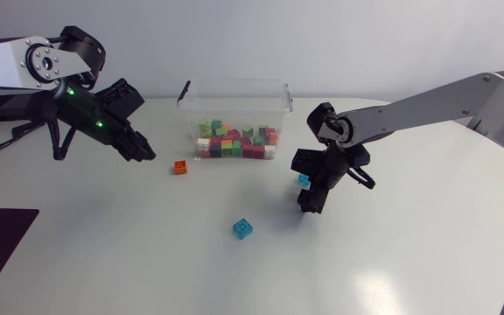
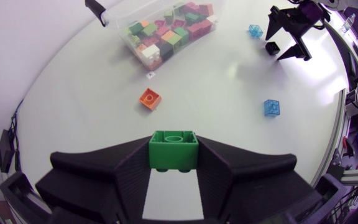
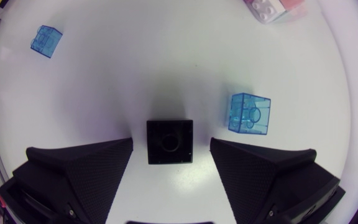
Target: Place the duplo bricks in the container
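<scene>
Between the fingers of the left gripper [image 2: 173,160] sits a green brick [image 2: 173,148], pinched from both sides w/ studs down. So this arm has its load and prob. only needs to carry it to the container [image 1: 234,84]. The container stands ahead of it at the far side of the table [image 1: 147,254] and holds many mixed bricks. The gripper hangs above the table, not over the container yet. The right gripper [image 3: 171,144] is low over a black brick [image 3: 169,142]; its fingers are wide apart, one on each side, neither touching, i.e. it holds nothing. The brick lies squarely in the gap, so it looks lined up for closing. A clear blue brick [image 3: 250,114] lies just ahead of one finger, not between them, and the risk is that this finger pushes it on closing. A second blue brick [image 1: 242,228] lies well apart, nearer the front edge. An orange brick [image 1: 180,167] lies near the container's front wall, ahead of the left gripper. So 4 bricks wait on the table, incl. the black one, and the task is prob. well along but not finished.
</scene>
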Controlling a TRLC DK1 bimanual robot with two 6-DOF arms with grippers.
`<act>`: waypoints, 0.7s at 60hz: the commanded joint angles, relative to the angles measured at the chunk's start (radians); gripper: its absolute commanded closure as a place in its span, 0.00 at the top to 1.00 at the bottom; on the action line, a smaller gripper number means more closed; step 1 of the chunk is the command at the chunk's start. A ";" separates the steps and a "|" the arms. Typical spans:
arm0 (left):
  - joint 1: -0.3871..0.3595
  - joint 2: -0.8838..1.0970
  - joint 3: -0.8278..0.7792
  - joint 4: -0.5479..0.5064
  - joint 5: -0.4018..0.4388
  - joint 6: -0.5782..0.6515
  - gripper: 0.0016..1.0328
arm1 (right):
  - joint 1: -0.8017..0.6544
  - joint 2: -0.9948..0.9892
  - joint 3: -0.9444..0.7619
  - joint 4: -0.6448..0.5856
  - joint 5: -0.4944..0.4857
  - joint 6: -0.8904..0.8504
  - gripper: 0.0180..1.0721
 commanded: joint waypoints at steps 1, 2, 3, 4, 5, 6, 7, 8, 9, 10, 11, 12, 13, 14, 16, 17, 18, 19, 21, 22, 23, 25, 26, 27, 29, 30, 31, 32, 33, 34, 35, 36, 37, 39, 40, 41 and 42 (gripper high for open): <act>-0.010 -0.018 0.051 -0.016 0.019 0.001 0.30 | -0.002 0.037 0.026 -0.018 -0.009 -0.035 0.69; -0.010 -0.018 0.057 -0.016 0.019 -0.001 0.30 | -0.002 0.039 0.027 -0.018 -0.009 -0.038 0.67; -0.012 -0.018 0.061 -0.016 0.020 -0.002 0.30 | -0.002 0.039 0.027 -0.018 -0.011 -0.041 0.65; -0.015 -0.018 0.066 -0.016 0.020 -0.004 0.30 | -0.002 0.040 0.027 -0.020 -0.011 -0.044 0.62; -0.016 -0.018 0.070 -0.016 0.022 -0.004 0.30 | -0.002 0.042 0.030 -0.020 -0.015 -0.044 0.58; -0.016 -0.018 0.075 -0.016 0.023 -0.005 0.30 | -0.002 0.043 0.034 -0.021 -0.020 -0.046 0.54; -0.018 -0.018 0.083 -0.016 0.026 -0.007 0.30 | -0.002 0.045 0.038 -0.026 -0.023 -0.047 0.50; -0.020 -0.017 0.087 -0.016 0.026 -0.008 0.30 | -0.002 0.047 0.040 -0.029 -0.025 -0.047 0.48; -0.021 -0.017 0.092 -0.016 0.026 -0.012 0.30 | -0.002 0.047 0.041 -0.029 -0.026 -0.047 0.46; -0.023 -0.015 0.097 -0.016 0.026 -0.013 0.30 | -0.002 0.048 0.044 -0.031 -0.034 -0.049 0.43; -0.023 -0.013 0.103 -0.016 0.026 -0.016 0.30 | -0.002 0.048 0.047 -0.032 -0.038 -0.050 0.39; -0.024 -0.010 0.107 -0.016 0.026 -0.018 0.30 | -0.002 0.050 0.049 -0.037 -0.041 -0.052 0.37; -0.026 -0.007 0.112 -0.016 0.028 -0.021 0.30 | -0.002 0.051 0.054 -0.043 -0.048 -0.052 0.34; -0.029 -0.003 0.118 -0.016 0.028 -0.021 0.30 | -0.004 0.053 0.055 -0.049 -0.052 -0.053 0.33; -0.029 0.003 0.126 -0.016 0.028 -0.024 0.30 | -0.004 0.057 0.058 -0.054 -0.054 -0.055 0.32; -0.029 0.010 0.132 -0.016 0.028 -0.027 0.30 | -0.004 0.060 0.061 -0.060 -0.055 -0.055 0.29; -0.030 0.014 0.138 -0.016 0.028 -0.028 0.30 | -0.004 0.063 0.063 -0.060 -0.057 -0.055 0.27; -0.030 0.017 0.141 -0.015 0.029 -0.028 0.30 | -0.004 0.065 0.066 -0.064 -0.057 -0.055 0.26; -0.030 0.025 0.152 -0.013 0.034 -0.032 0.30 | -0.007 0.071 0.072 -0.074 -0.058 -0.050 0.23; -0.030 0.028 0.156 -0.013 0.037 -0.033 0.30 | -0.007 0.073 0.073 -0.077 -0.058 -0.050 0.23; -0.032 0.033 0.163 -0.013 0.042 -0.035 0.30 | -0.008 0.073 0.072 -0.078 -0.058 -0.049 0.23; -0.032 0.039 0.172 -0.013 0.046 -0.041 0.30 | -0.008 0.073 0.069 -0.083 -0.058 -0.047 0.21; -0.036 0.045 0.181 -0.012 0.051 -0.044 0.30 | -0.010 0.070 0.069 -0.087 -0.058 -0.046 0.19; -0.036 0.046 0.184 -0.010 0.054 -0.047 0.30 | -0.012 0.065 0.067 -0.090 -0.057 -0.046 0.19; -0.039 0.051 0.192 -0.007 0.065 -0.050 0.30 | -0.012 0.053 0.061 -0.092 -0.057 -0.046 0.19; -0.043 0.054 0.195 -0.002 0.071 -0.053 0.30 | -0.012 0.045 0.057 -0.095 -0.057 -0.046 0.19; -0.044 0.056 0.198 0.002 0.072 -0.056 0.30 | -0.012 0.039 0.055 -0.098 -0.057 -0.044 0.19; -0.044 0.059 0.199 0.007 0.074 -0.059 0.30 | -0.013 0.033 0.055 -0.103 -0.055 -0.044 0.19; -0.049 0.063 0.204 0.016 0.074 -0.065 0.30 | -0.013 0.027 0.052 -0.103 -0.054 -0.044 0.19; -0.050 0.069 0.209 0.025 0.074 -0.074 0.30 | -0.015 0.016 0.049 -0.103 -0.054 -0.044 0.19; -0.052 0.074 0.215 0.034 0.077 -0.082 0.30 | -0.015 0.007 0.047 -0.103 -0.054 -0.043 0.19; -0.053 0.083 0.224 0.039 0.085 -0.087 0.30 | -0.015 -0.003 0.046 -0.106 -0.054 -0.043 0.19; -0.055 0.089 0.230 0.039 0.088 -0.088 0.30 | -0.015 -0.007 0.046 -0.107 -0.054 -0.041 0.19; -0.056 0.105 0.248 0.041 0.097 -0.094 0.30 | -0.016 -0.026 0.049 -0.118 -0.054 -0.041 0.19; -0.056 0.109 0.256 0.042 0.100 -0.096 0.30 | -0.016 -0.032 0.050 -0.121 -0.054 -0.040 0.19; -0.058 0.117 0.264 0.047 0.103 -0.099 0.30 | -0.016 -0.041 0.052 -0.127 -0.055 -0.038 0.19; -0.061 0.123 0.270 0.053 0.104 -0.104 0.30 | -0.016 -0.049 0.054 -0.130 -0.055 -0.036 0.19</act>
